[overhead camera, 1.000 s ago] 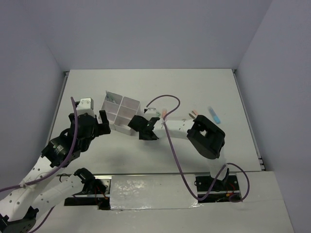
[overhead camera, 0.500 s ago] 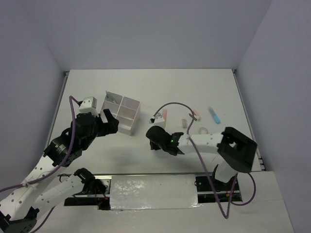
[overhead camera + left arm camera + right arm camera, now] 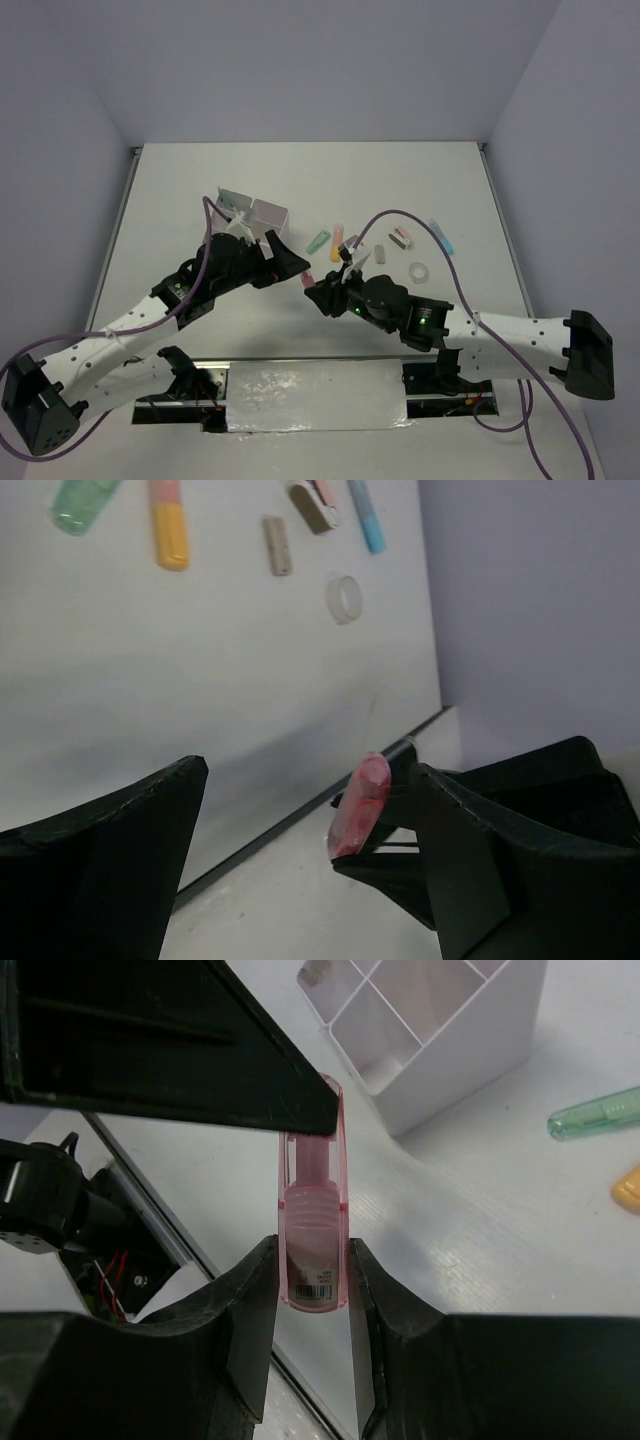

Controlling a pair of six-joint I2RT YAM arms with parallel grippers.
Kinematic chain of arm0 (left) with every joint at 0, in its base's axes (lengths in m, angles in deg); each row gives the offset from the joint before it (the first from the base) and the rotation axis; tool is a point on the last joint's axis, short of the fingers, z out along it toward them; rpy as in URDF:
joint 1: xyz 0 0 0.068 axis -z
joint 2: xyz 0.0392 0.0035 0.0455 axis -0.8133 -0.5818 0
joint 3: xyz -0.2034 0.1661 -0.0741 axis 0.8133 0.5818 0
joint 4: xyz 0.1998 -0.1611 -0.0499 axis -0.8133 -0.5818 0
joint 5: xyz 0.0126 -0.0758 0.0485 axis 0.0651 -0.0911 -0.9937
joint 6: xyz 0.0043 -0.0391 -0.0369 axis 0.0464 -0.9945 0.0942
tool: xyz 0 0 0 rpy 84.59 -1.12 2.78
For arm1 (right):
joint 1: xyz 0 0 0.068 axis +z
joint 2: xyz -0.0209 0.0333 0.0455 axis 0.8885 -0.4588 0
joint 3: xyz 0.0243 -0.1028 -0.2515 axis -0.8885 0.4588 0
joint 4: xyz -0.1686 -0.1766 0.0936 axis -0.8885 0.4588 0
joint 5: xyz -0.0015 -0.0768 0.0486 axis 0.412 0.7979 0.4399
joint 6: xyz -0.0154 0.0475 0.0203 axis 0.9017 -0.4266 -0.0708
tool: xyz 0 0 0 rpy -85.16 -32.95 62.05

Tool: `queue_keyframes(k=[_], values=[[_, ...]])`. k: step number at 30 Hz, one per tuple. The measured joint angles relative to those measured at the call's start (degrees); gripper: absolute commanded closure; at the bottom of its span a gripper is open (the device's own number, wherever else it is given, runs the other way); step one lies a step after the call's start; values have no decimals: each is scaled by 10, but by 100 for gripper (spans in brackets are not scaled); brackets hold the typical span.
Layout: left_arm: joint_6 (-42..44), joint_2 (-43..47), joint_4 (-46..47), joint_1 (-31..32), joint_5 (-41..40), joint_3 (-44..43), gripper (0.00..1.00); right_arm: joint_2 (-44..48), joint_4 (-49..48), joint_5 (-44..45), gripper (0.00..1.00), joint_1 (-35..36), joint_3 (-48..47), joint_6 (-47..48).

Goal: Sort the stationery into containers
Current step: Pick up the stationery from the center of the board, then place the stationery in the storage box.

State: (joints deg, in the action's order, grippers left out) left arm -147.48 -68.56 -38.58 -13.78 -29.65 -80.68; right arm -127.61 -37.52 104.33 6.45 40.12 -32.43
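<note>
Right gripper (image 3: 313,1265) clamps the pink translucent plastic marker (image 3: 313,1215), likely light and slick; close your spread left gripper (image 3: 305,780) on its free end.

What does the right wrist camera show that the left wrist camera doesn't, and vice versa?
Only the right wrist view shows the translucent white divided plastic box. Only the left wrist view shows the tan eraser block, the clear tape ring and the thin blue pen. Both show the translucent pink stubby marker held in the right claw, the green marker and the orange-yellow marker.
</note>
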Motion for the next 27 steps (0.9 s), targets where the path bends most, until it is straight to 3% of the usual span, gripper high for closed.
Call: queue_keyframes(k=[4,7,8,12,13,14,15,16,17,23,27], values=[[-20,-11,53,22,21,2,14,19,-2,0,86,0,0,16],[-26,-21,76,35,25,2,39,28,-2,0,85,0,0,25],[-27,-25,82,38,26,2,52,30,-2,0,85,0,0,28],[-30,-45,95,52,27,-3,84,33,10,4,83,1,1,36],[-22,-51,91,55,24,-8,92,33,14,7,81,1,1,39],[-18,-57,88,57,21,-13,98,33,16,9,64,1,1,41],[-12,-61,82,59,16,-19,100,32,16,11,48,1,2,42],[-3,-65,70,61,12,-28,100,32,15,11,12,1,3,42],[5,-68,54,63,-3,-40,100,33,12,10,1,1,5,39],[49,-78,-73,57,-196,-118,100,103,51,57,0,-2,43,21],[54,-104,-139,-11,-317,-155,100,179,100,86,0,-9,54,5]])
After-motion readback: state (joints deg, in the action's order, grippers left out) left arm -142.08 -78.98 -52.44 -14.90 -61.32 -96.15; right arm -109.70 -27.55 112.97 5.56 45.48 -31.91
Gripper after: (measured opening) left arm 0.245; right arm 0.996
